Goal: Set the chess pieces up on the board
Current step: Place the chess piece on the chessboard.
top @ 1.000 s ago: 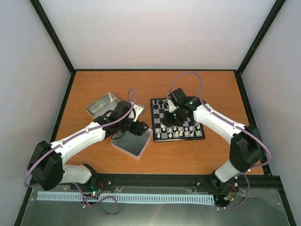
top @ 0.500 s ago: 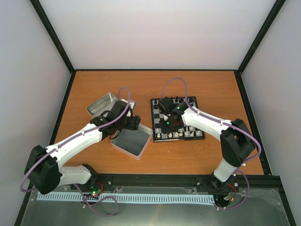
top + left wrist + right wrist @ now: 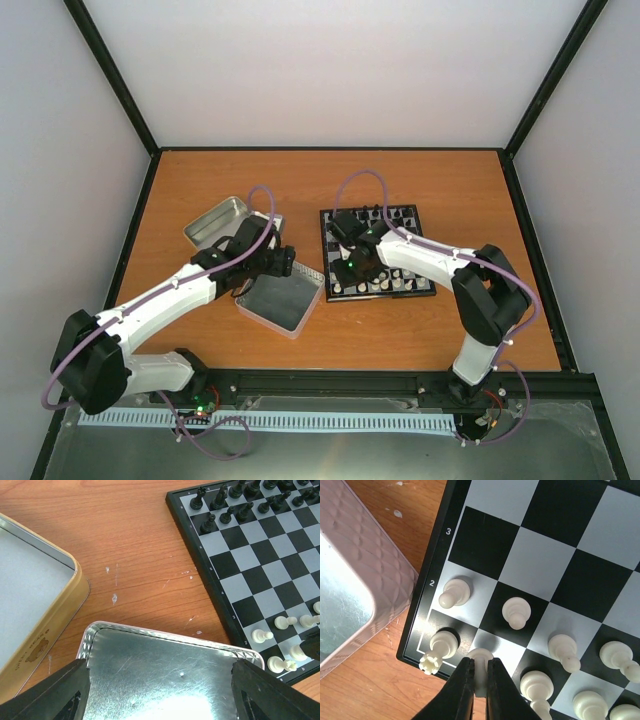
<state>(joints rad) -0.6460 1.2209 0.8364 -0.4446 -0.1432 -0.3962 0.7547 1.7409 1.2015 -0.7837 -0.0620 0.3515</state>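
White piece (image 3: 481, 655): upright, pinched between the closed fingers of right gripper (image 3: 480, 680) | over board (image 3: 426, 630) near row, square just beside corner rook (image 3: 439, 647) | likely retreat: straight up | left gripper (image 3: 160, 685): open, empty, above tin (image 3: 165, 655), farther off.

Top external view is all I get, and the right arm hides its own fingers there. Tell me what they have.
Observer: The right fingers are shut on a white piece, at the square beside the corner rook in the near edge row of the board.
Operator: Now report the left fingers.
Observer: The left fingers stand wide apart with nothing between them, above the silver tin.
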